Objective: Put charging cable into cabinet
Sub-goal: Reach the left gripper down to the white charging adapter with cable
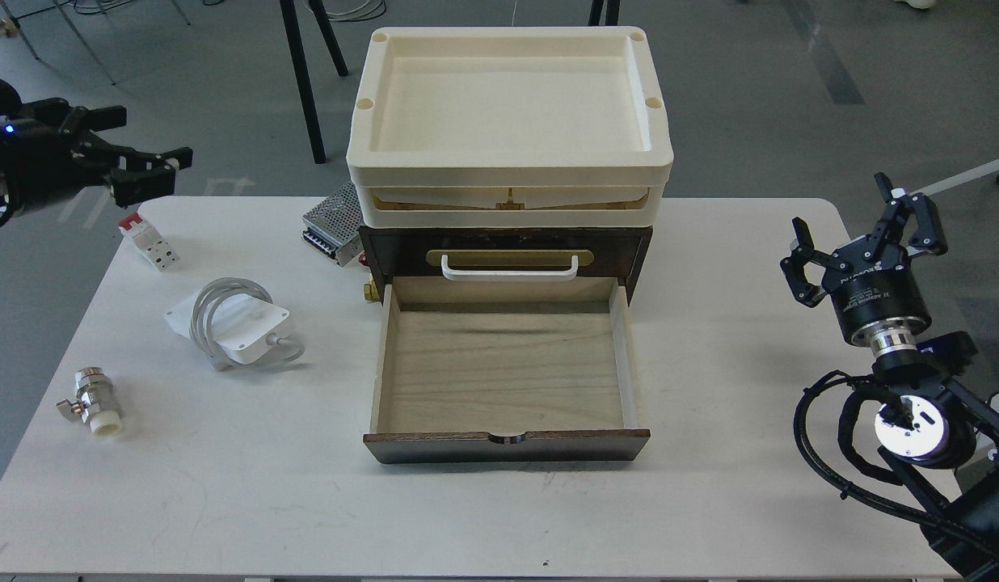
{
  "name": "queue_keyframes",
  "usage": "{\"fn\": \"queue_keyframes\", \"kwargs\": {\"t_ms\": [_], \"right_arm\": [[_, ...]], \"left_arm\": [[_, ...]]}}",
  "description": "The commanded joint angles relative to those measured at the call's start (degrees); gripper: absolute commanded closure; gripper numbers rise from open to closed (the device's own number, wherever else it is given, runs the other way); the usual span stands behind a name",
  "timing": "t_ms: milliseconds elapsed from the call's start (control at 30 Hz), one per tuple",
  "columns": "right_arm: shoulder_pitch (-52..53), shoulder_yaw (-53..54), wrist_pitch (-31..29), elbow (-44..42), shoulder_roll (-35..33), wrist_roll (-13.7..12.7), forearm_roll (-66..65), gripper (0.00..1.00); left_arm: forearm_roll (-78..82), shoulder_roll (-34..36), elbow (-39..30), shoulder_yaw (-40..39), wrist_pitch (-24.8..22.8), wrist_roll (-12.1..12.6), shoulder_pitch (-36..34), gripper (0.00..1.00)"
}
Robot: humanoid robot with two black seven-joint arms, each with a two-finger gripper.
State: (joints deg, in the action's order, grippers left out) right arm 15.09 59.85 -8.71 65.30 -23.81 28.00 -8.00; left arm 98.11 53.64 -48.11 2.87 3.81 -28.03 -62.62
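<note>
The charging cable [233,325], a flat white brick with a pale grey cord coiled around it, lies on the table left of the cabinet. The cabinet [506,250] is dark brown wood; its lower drawer [503,368] is pulled out and shows an empty pale wood interior. My left gripper [148,166] is open, above the table's far left corner, well behind the cable. My right gripper [867,234] is open and empty at the table's right edge, pointing roughly level.
Two stacked cream trays [507,121] sit on the cabinet. A perforated silver metal box [331,222] stands behind its left side. A white-and-red block [148,242] and a metal valve [91,400] lie on the left of the table [225,485].
</note>
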Motion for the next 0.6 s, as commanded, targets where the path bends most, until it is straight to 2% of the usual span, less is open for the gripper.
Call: {"fn": "queue_keyframes", "kwargs": {"t_ms": [0,267,567], "right_arm": [[-0.1,0.0,0.0,0.0,0.0,0.0,0.0,0.01],[0.0,0.0,0.0,0.0,0.0,0.0,0.0,0.01],[-0.1,0.0,0.0,0.0,0.0,0.0,0.0,0.01]], "left_arm": [[0.0,-1.7,1.7,4.2,1.0,0.0,2.6,0.02],[-0.5,-7.0,4.9,4.6,1.2,0.0,9.4,0.02],[-1.1,-11.5,9.9,4.0,1.2,0.0,11.9,0.04]]}}
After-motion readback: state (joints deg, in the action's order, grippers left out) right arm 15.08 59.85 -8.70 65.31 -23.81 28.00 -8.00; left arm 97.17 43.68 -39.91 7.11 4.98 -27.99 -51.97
